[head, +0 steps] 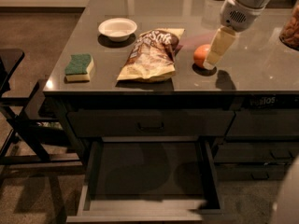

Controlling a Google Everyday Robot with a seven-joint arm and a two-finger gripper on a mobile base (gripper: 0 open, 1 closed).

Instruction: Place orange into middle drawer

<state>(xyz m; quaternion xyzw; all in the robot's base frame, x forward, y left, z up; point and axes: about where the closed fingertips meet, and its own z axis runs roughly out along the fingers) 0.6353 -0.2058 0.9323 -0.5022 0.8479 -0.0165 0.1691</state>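
The orange (200,55) sits on the grey countertop (261,69), just right of the chip bag. My gripper (213,62) comes down from the upper right. Its cream-coloured tip lies over the orange's right side and hides that part of it. Whether it touches the fruit cannot be told. The middle drawer (140,213) is pulled open below the counter's front edge. Its flat dark bottom is bare.
A yellow-brown chip bag (150,55), a white bowl (117,28) and a green sponge (79,66) lie on the counter's left half. A jar (290,29) stands at the right edge. The top drawer (150,123) is shut. A dark chair (18,125) stands to the left.
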